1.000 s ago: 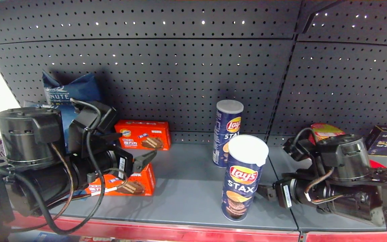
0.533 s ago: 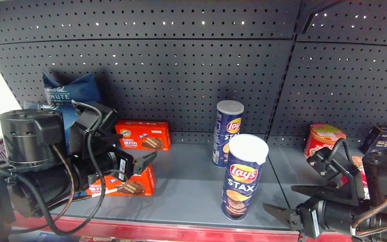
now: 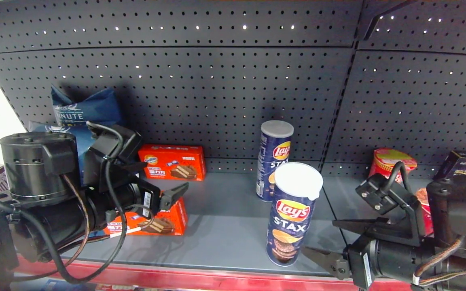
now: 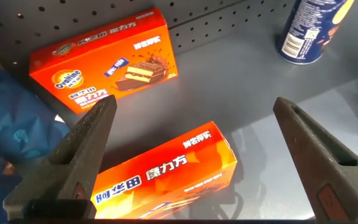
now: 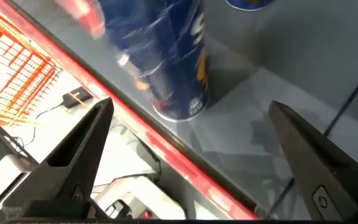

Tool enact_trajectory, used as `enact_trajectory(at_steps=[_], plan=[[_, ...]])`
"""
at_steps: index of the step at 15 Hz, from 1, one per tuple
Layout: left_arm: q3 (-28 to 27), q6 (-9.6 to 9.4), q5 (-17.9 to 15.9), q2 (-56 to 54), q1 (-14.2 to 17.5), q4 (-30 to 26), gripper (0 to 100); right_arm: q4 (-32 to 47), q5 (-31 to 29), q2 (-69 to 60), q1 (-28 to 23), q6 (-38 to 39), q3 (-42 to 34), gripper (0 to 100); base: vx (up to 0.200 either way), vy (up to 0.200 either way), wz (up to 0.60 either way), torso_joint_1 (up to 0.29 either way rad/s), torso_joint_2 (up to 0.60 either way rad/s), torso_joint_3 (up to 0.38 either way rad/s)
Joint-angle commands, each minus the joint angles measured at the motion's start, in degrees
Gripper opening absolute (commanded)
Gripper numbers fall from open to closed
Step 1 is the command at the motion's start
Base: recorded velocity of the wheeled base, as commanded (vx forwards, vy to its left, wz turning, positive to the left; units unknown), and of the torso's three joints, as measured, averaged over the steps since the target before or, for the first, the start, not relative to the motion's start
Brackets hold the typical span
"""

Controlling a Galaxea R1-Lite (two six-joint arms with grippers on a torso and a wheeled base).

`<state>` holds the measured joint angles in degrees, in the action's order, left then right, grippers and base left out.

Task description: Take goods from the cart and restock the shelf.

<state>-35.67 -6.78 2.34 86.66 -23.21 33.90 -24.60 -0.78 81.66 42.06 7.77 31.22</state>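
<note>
Two tall blue chips cans stand upright on the grey shelf (image 3: 225,226), one in front (image 3: 293,214) and one behind (image 3: 273,159). My right gripper (image 3: 318,236) is open and empty, low by the shelf's front edge, just right of the front can and apart from it. In the right wrist view the front can (image 5: 166,62) stands beyond the right gripper (image 5: 191,118). My left gripper (image 3: 164,178) is open over the nearer orange wafer box (image 3: 164,220). The left wrist view has the left gripper (image 4: 194,124) above that box (image 4: 166,174).
A second orange box (image 3: 172,161) leans on the pegboard, with a blue bag (image 3: 81,111) to its left. A red cup (image 3: 392,161) and a dark box (image 3: 465,167) sit in the right bay. An orange wire cart (image 5: 17,68) lies below the red shelf lip (image 3: 176,277).
My right gripper has drawn back from the front can toward the shelf's front edge, then shifted slightly left. The can stays standing. The left arm has barely moved.
</note>
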Motion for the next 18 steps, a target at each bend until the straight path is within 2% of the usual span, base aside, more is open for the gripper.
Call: enact_trajectory(at_steps=[1,5,11,18], plan=[[-0.01,0.01,0.03,0.00,0.01,0.02,100,-0.27,-0.36,3.59,-0.22,0.06,1.48,100,0.000,0.000,0.00,0.000,0.00,0.000],[-0.01,0.01,-0.06,0.09,0.01,0.11,100,-0.27,-0.63,5.70,-0.66,0.06,2.79,100,0.000,0.000,0.00,0.000,0.00,0.000],[-0.01,0.10,0.03,0.09,0.10,0.11,100,-0.36,-0.45,7.46,-4.62,-0.03,4.20,100,0.000,0.000,0.00,0.000,0.00,0.000],[0.69,0.19,0.03,0.00,0.10,0.29,100,-0.36,-0.63,6.75,-4.62,-0.03,3.32,100,0.000,0.000,0.00,0.000,0.00,0.000]])
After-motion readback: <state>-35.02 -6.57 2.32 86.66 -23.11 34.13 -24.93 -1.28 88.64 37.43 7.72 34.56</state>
